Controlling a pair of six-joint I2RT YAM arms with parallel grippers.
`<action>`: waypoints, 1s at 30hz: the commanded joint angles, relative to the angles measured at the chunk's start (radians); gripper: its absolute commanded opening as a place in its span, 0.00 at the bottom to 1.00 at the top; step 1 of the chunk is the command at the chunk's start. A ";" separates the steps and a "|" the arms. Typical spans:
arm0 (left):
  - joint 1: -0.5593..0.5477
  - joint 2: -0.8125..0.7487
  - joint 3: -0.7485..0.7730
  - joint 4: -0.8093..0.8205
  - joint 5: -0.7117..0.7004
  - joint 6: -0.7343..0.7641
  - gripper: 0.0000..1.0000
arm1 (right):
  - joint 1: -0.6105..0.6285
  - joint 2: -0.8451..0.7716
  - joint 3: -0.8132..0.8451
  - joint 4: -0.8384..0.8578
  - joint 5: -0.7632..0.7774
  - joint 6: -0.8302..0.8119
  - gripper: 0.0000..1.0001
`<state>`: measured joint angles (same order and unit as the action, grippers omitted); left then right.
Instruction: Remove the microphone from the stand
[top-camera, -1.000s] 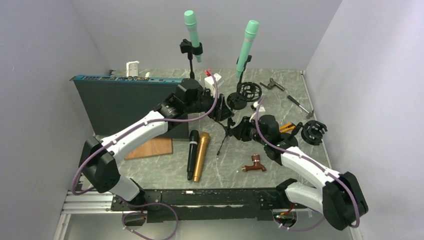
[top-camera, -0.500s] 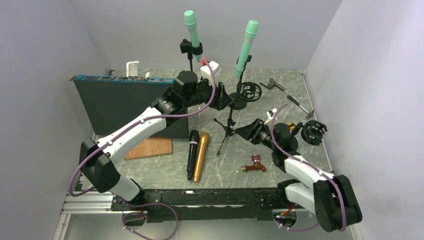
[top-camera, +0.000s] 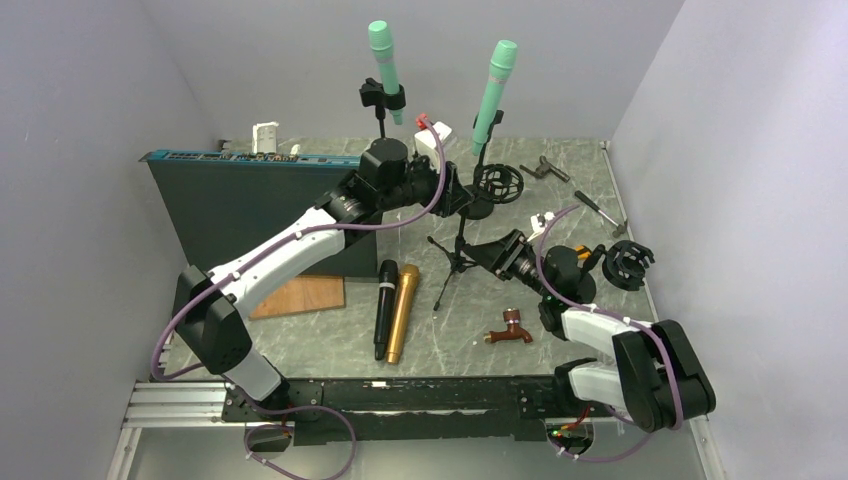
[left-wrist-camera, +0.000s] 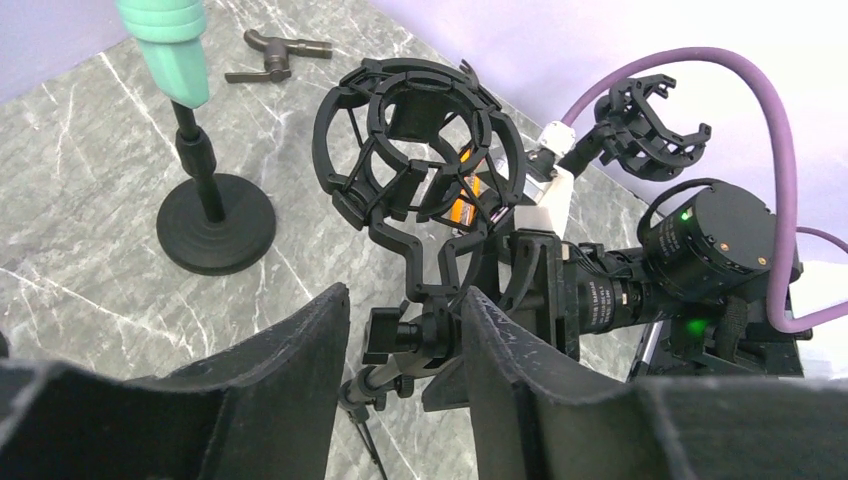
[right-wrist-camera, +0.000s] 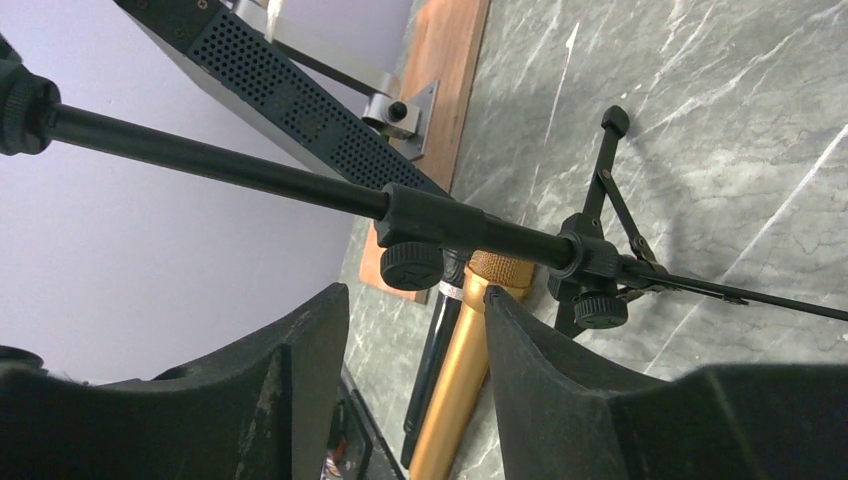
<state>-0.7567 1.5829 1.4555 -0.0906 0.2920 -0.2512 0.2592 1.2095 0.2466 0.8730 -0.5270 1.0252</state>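
Note:
Two green microphones (top-camera: 383, 55) (top-camera: 492, 90) stand upright in clips on stands at the back. A black microphone (top-camera: 384, 308) and a gold microphone (top-camera: 402, 312) lie side by side on the table. A tripod stand (top-camera: 452, 262) carries an empty black shock mount (left-wrist-camera: 420, 140). My left gripper (left-wrist-camera: 405, 300) straddles the swivel joint under that mount; one finger touches it and a gap shows at the other. My right gripper (right-wrist-camera: 415, 295) is open and empty just below the stand's pole (right-wrist-camera: 250, 170).
A dark box (top-camera: 240, 200) fills the back left with a wooden board (top-camera: 300, 297) in front of it. A brass tap (top-camera: 510, 328) lies near the right arm. A second shock mount (top-camera: 630, 265) and hand tools (top-camera: 600, 212) sit at the right.
The right gripper has opened and stayed close to the tripod stand's pole. The left gripper has moved up to the stand's top joint and its fingers have narrowed.

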 joint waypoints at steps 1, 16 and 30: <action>-0.008 0.011 0.022 -0.024 0.023 0.031 0.48 | 0.009 0.011 0.042 0.053 -0.001 -0.014 0.54; -0.017 0.010 0.003 -0.047 0.004 0.055 0.43 | 0.045 0.045 0.085 0.018 0.029 -0.084 0.40; -0.024 0.024 0.020 -0.075 0.016 0.061 0.23 | 0.186 -0.045 0.144 -0.289 0.268 -0.390 0.00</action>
<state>-0.7673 1.5829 1.4597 -0.0910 0.2924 -0.2218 0.3847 1.1748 0.3309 0.6979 -0.3569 0.7948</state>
